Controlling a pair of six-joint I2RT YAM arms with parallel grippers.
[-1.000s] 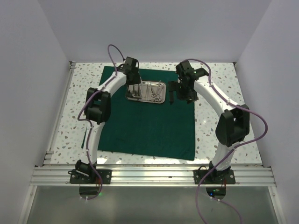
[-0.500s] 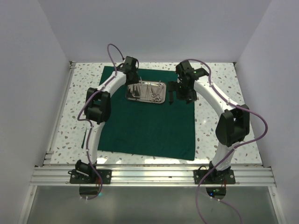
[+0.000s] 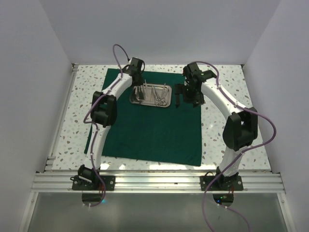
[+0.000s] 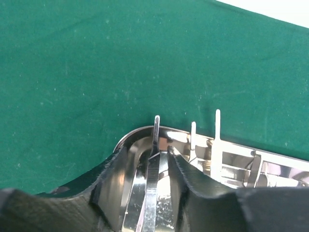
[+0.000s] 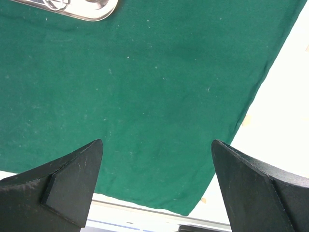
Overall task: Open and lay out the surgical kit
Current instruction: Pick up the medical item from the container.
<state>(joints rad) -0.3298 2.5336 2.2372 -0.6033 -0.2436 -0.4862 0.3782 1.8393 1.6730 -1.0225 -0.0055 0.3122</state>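
Note:
The dark green cloth (image 3: 149,130) lies spread flat on the speckled table. The shiny steel tray (image 3: 166,105) sits on its far part, with thin silver instruments (image 3: 159,94) inside. My left gripper (image 3: 139,91) is down in the tray's left end. In the left wrist view my left gripper (image 4: 145,151) is narrowly open and straddles a pair of tweezers (image 4: 153,166). The right finger is close to the tweezers, and a gap shows on the left. Other instrument tips (image 4: 217,128) stick up over the tray rim (image 4: 137,131). My right gripper (image 3: 186,98) hangs wide open and empty (image 5: 157,142) over the cloth (image 5: 145,72), right of the tray (image 5: 91,10).
White walls enclose the table on three sides. A metal rail (image 3: 63,116) runs along the left edge. Bare speckled table (image 3: 227,87) shows right of the cloth, and the cloth's corner and table edge show in the right wrist view (image 5: 289,121).
My left arm has shifted slightly to the right while its gripper stays at the tray's left end. The right arm has not visibly moved.

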